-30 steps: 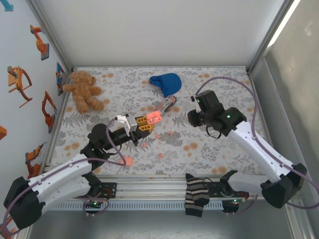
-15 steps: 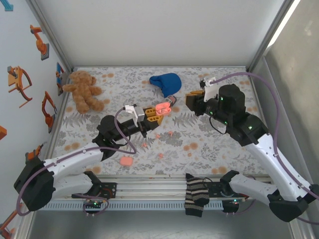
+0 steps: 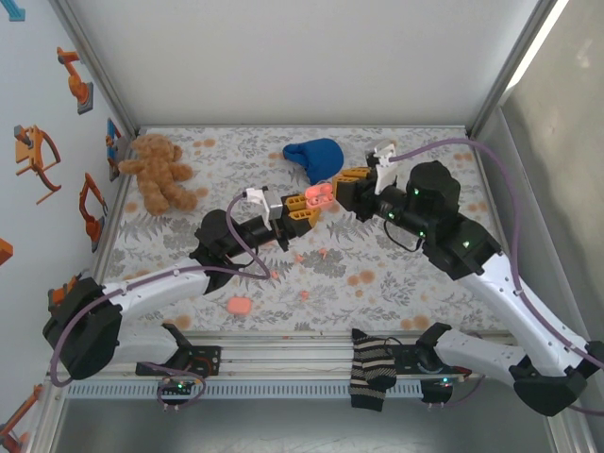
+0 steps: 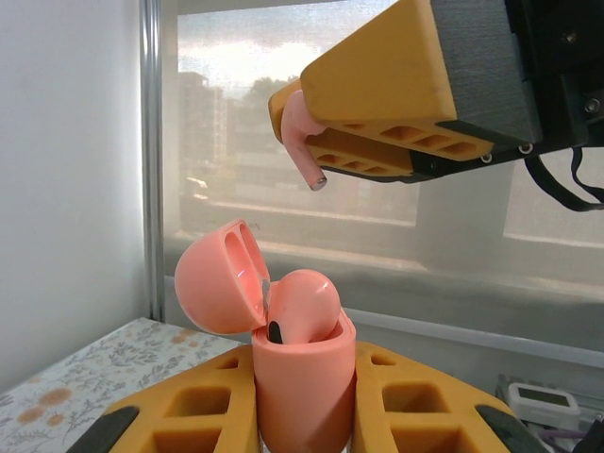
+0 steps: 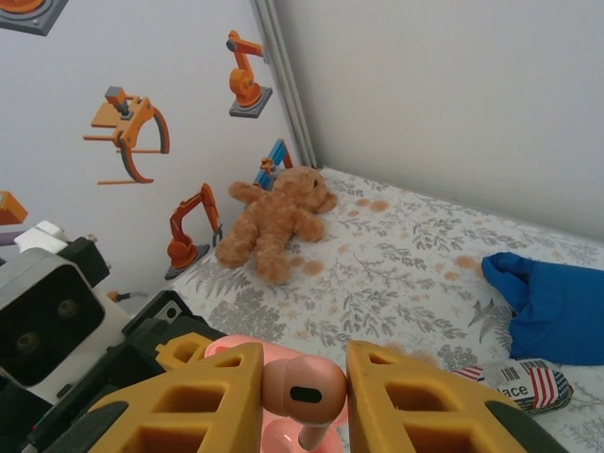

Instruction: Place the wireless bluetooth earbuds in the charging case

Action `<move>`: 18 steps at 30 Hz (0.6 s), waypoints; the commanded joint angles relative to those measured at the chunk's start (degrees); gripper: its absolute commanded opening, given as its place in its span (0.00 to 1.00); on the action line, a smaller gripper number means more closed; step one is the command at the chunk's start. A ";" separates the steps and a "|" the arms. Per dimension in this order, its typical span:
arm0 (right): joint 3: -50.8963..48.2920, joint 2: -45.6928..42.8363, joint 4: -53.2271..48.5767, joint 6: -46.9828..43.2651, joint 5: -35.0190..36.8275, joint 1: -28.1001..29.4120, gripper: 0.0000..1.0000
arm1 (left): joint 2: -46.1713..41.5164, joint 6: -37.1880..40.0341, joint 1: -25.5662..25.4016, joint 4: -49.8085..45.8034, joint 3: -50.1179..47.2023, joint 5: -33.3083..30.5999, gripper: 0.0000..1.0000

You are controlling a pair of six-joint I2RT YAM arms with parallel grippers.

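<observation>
The left tool (image 3: 304,205) is closed tight on the charging case (image 4: 302,387), which stands upright between its two yellow fingers (image 4: 193,415), raised off the table (image 3: 415,283). The case's lid (image 4: 215,278) is swung open and leans back to the left. One earbud (image 4: 304,304) already sits in the case, its rounded head poking above the rim.

The right tool (image 3: 338,183) meets it from the right, above the middle of the table and nearer its far side. Its jaws are drawn almost together and pinch a second earbud (image 5: 300,385) by the head, stem pointing down. In the left wrist view this earbud hangs above the open case, a little to the right of the lid, with a clear gap between stem and case. In the right wrist view the pink case shows just beneath it.

On the table, from the left: a brown teddy bear (image 3: 160,172) lies near the far left corner. A spare pink case (image 3: 237,306), closed, lies near the front edge. A few loose earbuds (image 3: 305,295) are scattered on the floral cloth under the left arm, apart from one another. A blue cloth (image 3: 314,157) lies at the far side, just beyond the two tools. A striped sock (image 3: 371,370) hangs over the front rail between the arm bases.
</observation>
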 commanded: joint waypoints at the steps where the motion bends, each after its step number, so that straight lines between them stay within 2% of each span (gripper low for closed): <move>1: -1.51 -0.23 2.91 -0.13 0.68 1.25 0.27 | 0.66 -2.02 -0.46 4.15 2.33 0.26 0.00; 18: -1.75 1.53 1.24 -2.86 4.52 2.83 0.27 | 1.65 -2.48 -0.59 5.97 2.59 0.26 0.00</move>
